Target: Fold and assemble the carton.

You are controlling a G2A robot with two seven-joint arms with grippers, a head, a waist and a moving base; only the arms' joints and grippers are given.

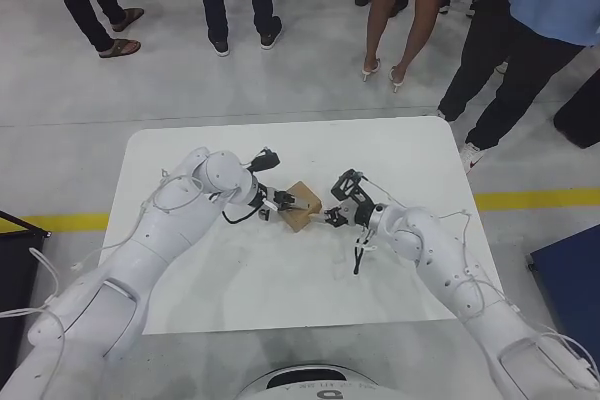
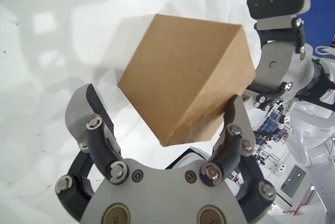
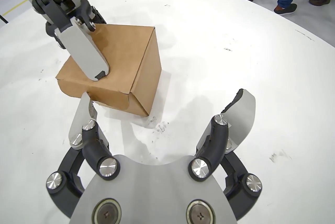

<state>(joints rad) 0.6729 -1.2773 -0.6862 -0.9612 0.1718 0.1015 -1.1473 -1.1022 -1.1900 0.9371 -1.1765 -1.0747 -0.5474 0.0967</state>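
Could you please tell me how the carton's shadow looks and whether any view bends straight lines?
Right wrist view: the carton throws a soft shadow on the table at the foot of its side face, and the table's far edge bows into a curve, wide-lens distortion. Left wrist view: a pale shadow borders the carton. Top view: the table's edges run nearly straight.

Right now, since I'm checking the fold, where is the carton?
In the top view the carton sits near the middle of the white table, between the left gripper and the right gripper.
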